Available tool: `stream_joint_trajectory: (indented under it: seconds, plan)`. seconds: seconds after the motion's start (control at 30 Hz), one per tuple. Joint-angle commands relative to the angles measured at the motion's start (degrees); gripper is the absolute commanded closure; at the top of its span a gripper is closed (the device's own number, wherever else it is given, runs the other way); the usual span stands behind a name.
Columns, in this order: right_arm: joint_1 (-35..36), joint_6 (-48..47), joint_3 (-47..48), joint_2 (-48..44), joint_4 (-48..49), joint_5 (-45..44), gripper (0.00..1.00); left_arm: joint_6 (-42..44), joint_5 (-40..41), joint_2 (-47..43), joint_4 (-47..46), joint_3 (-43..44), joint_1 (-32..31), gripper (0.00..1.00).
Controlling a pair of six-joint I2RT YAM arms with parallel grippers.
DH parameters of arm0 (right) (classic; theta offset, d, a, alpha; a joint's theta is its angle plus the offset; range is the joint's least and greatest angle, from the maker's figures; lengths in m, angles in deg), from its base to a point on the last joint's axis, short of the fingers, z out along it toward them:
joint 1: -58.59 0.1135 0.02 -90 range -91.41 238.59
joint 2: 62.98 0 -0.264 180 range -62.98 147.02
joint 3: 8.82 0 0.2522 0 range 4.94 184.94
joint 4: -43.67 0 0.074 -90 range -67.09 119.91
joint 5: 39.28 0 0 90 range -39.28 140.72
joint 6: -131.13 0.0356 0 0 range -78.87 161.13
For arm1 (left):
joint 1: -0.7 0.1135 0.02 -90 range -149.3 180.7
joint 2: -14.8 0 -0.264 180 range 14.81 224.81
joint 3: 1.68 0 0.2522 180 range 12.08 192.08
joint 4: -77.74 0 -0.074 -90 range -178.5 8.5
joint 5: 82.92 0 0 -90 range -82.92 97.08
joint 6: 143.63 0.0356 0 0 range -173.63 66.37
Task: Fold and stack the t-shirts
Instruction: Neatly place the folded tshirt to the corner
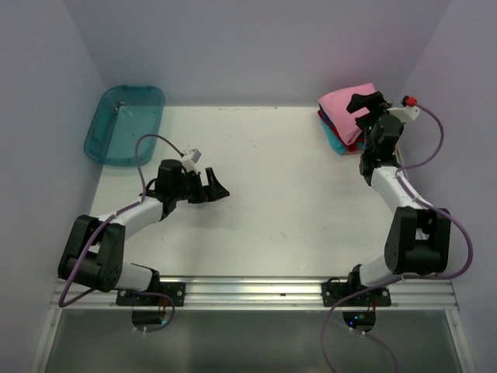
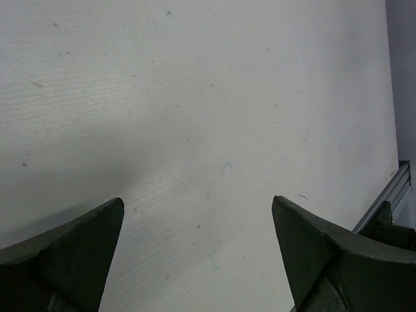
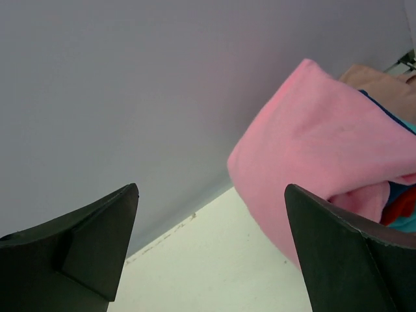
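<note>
The top t-shirt (image 1: 345,102) was plain pink, lower t-shirts (image 1: 338,141) showed red, teal and navy edges, tub (image 1: 124,124) was translucent teal, desk (image 1: 272,194) white, fingers (image 2: 65,260) black, cables (image 1: 442,132) purple.

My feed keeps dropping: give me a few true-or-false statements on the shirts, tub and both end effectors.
The pink t-shirt tops the stack. True.
The stack sits in the teal tub. False: it lies on the table, far right; the tub is far left.
The right end effector grips the pink t-shirt. False: it is open, holding nothing.
The left end effector is open over bare table. True.
</note>
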Motion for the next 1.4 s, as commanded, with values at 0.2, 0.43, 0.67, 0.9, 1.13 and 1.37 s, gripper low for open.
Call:
stream_joint_trajectory:
  seconds: [0.2, 0.43, 0.67, 0.9, 1.13, 1.37]
  plan:
    - [-0.2, -4.5, 11.9, -1.1, -10.8, 8.9, 0.01, -0.1, -0.7, -3.5, 0.8, 1.2, 0.3, 0.0]
    - [-1.6, 5.7, 10.2, 6.3, -4.2, 25.5, 0.01, -0.6, -1.8, -8.8, -0.7, -1.4, 0.3, 0.0]
    - [8.8, -8.7, -4.7, -9.5, -10.1, 35.3, 0.01, -0.7, -6.9, -26.1, -9.0, -6.1, 0.3, 0.0]
    - [21.5, -23.0, -6.6, -23.5, -39.4, 33.2, 0.01, 1.2, -8.2, -30.9, -1.9, -3.6, 0.3, 0.0]
    - [21.9, -22.3, -9.6, -34.4, -43.4, 36.4, 0.01, 0.5, -9.1, -30.2, -1.7, -4.1, 0.1, 0.0]
    - [22.1, -19.7, -9.2, -36.3, -42.9, 41.5, 0.01, -0.2, -7.9, -32.8, -2.0, -4.0, 0.1, 0.0]
